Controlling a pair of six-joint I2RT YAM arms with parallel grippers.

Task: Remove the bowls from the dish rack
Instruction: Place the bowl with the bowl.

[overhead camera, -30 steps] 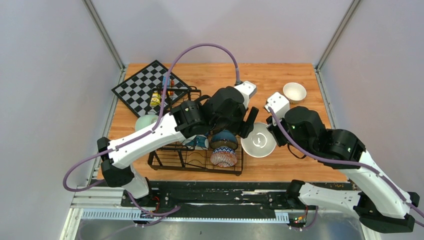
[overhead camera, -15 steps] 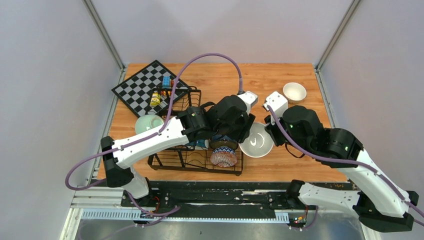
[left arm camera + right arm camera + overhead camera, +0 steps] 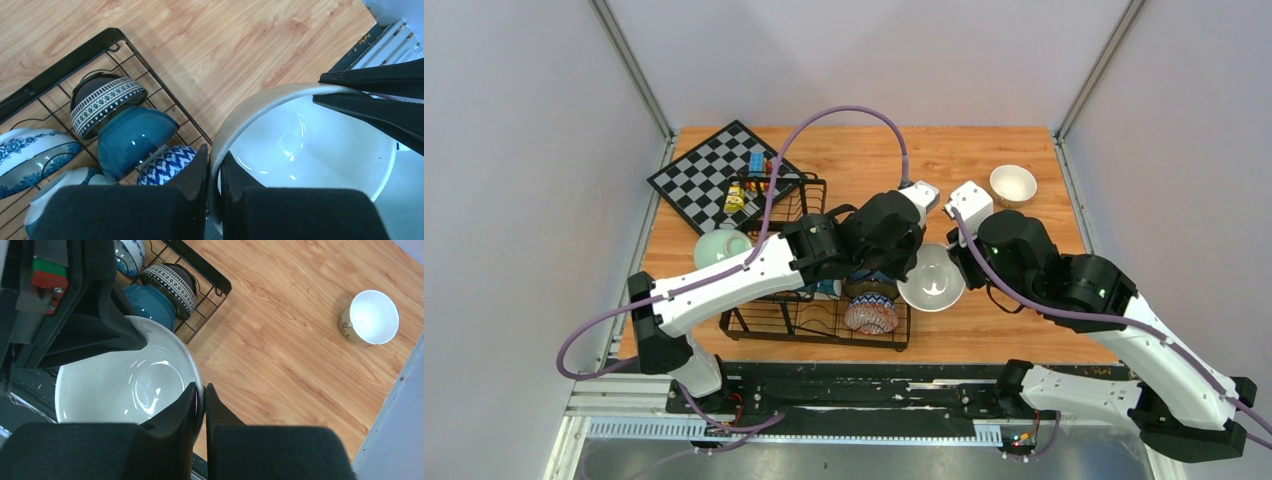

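Wood table point(image 3: 844, 165), left jaws now clamp bowl point(image 3: 932, 280)

The dish rack point(image 3: 774, 315) stood near the front edge of the table point(image 3: 844, 150), a chessboard point(image 3: 704, 178) behind it to the left. A large bowl point(image 3: 932, 282) was just right of it, a small bowl point(image 3: 1013, 184) far behind.

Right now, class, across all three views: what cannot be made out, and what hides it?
Top view: the left arm covers the middle of the dish rack, so bowls there cannot be counted.
Left wrist view: the left gripper and the frame edge cut off the lower-left bowls.
Right wrist view: the white bowl hides whatever lies beneath it.
Top view: the small items on the chessboard are too small to identify.
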